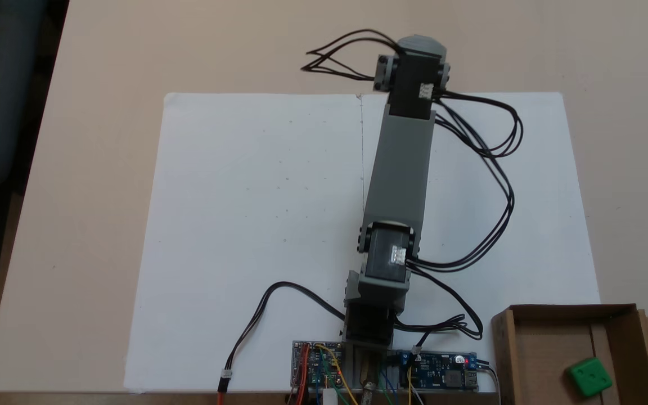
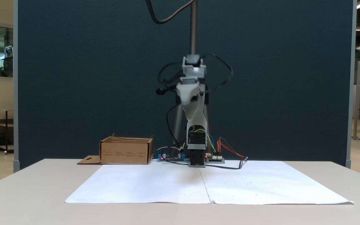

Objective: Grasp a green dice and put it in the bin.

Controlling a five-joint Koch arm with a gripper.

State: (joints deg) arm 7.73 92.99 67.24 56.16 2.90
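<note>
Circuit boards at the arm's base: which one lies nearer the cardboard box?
The blue board, right of the base in a fixed view, next to the cardboard box; the other board lies across the base.

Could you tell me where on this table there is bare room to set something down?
The white paper sheet is bare left of the arm in a fixed view. The near edge is crowded: circuit boards, cables, and the bin holding the green dice.

Matt brown cardboard bin [image 1: 549, 315], smooth glossy plastic green dice [image 1: 589, 378], matt white paper sheet [image 1: 256, 197], grey plastic arm [image 1: 400, 163]
</note>
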